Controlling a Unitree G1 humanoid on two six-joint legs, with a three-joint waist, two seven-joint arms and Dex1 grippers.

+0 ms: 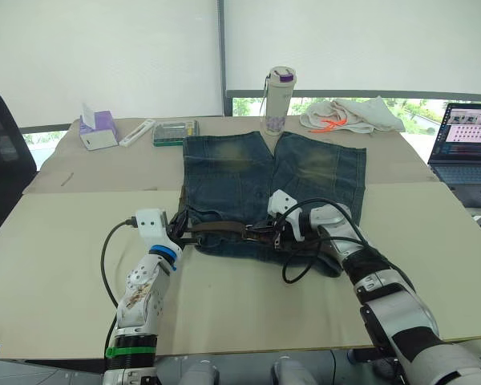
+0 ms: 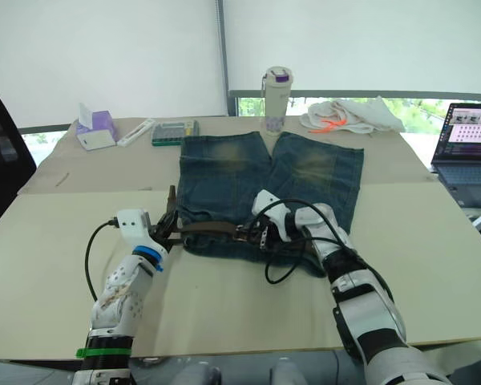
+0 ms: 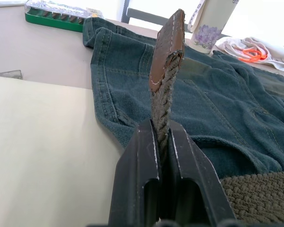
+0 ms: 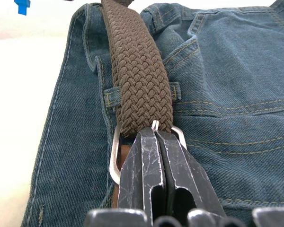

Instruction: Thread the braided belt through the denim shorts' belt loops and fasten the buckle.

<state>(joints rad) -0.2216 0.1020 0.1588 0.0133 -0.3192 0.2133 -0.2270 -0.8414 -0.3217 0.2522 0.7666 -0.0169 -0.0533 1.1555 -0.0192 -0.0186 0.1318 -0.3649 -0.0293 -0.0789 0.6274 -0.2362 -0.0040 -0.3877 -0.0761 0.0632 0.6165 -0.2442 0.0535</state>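
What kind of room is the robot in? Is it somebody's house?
Probably a workroom or lab, not a house. There's a big work table covered in plain board, a laptop at its edge, and white blinds over the windows.

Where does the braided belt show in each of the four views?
Left eye: braided belt along the near waistband of the denim shorts.
Right eye: same place.
Left wrist: its leather tip upright.
Right wrist: strap entering the buckle.
Shared landmark: the shorts.
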